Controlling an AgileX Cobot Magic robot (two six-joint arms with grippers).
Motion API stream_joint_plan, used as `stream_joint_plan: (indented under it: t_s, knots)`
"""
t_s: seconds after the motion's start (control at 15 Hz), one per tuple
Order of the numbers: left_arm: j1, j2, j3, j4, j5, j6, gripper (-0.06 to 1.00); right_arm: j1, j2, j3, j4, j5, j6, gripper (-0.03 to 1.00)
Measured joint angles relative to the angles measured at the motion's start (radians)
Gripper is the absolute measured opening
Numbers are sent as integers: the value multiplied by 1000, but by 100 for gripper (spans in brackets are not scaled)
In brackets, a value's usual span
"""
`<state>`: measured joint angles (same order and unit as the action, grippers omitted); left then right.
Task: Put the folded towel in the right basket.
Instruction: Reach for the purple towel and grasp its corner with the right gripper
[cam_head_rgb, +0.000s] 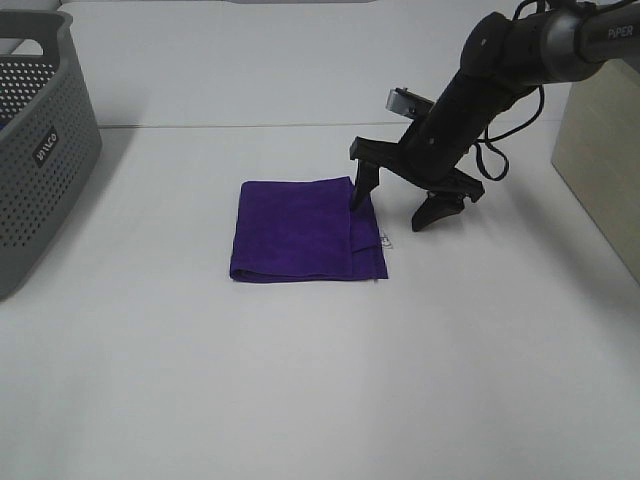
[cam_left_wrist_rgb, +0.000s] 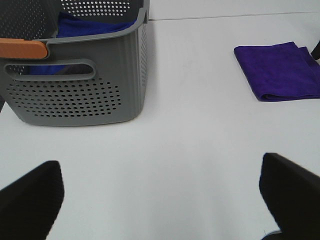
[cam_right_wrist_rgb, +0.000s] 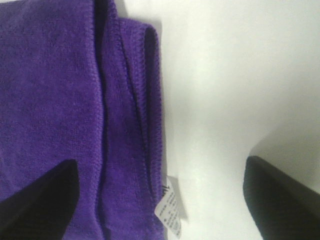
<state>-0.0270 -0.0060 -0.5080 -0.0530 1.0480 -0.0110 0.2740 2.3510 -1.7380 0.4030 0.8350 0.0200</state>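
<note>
Here, right fingers (cam_head_rgb: 359, 188) wide astride towel (cam_head_rgb: 295, 230) edge.

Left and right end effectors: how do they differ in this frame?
The right end effector straddles the edge of the purple towel, one finger above cloth; the left end effector is over bare table, apart from the towel. The left faces the gray basket; the right does not. Both are open, holding nothing.

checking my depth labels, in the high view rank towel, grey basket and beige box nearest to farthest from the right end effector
From the right end effector:
1. towel, just below it, one finger over its edge
2. beige box, at the right edge of the view
3. grey basket, at the far left
</note>
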Motion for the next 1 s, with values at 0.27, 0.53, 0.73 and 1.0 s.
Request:
stream_joint_plan:
  t_s: [0.27, 0.53, 0.73, 1.0]
  knots:
    - [0, 0, 0, 0, 0, 0, 99, 0, 0, 0, 39, 1, -3, 86]
    - [0, 0, 0, 0, 0, 0, 99, 0, 25, -7, 150, 2, -8, 85]
    - [0, 0, 0, 2, 0, 0, 99, 46, 54, -23, 220, -18, -8, 81]
    - [0, 0, 0, 5, 0, 0, 99, 141, 82, -28, 245, -122, 17, 59]
